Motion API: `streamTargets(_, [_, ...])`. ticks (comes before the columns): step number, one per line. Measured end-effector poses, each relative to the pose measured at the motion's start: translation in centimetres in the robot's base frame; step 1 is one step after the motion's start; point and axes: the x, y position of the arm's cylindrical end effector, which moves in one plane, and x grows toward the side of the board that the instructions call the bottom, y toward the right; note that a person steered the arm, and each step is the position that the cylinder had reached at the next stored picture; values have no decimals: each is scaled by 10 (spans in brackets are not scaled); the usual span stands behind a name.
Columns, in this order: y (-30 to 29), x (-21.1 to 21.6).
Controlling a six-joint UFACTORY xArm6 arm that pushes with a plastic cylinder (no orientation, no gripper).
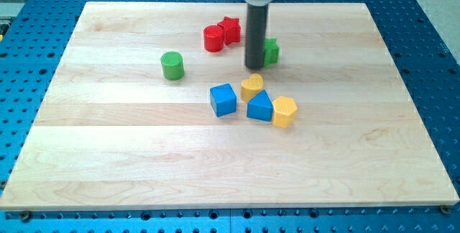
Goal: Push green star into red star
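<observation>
Blocks on a wooden desk (108, 154), listed left to right. Green cylinder (172, 66) sits alone at 9 o'clock. Red cylinder (213, 39) touches red star (230, 29), approx 12 o'clock. Blue cube (223, 99), yellow heart (251, 86), blue wedge-like block (259, 107) & yellow block (284, 111) cluster at centre. My tip (254, 66) touches green star (270, 51), at its 9 o'clock. No claw: bare rod only.
</observation>
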Motion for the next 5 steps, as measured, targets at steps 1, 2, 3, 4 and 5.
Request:
streamTargets(1, [-8, -35])
streamTargets(2, [-12, -20])
streamTargets(3, [-19, 4])
streamTargets(4, [1, 20])
streamTargets(5, [15, 22])
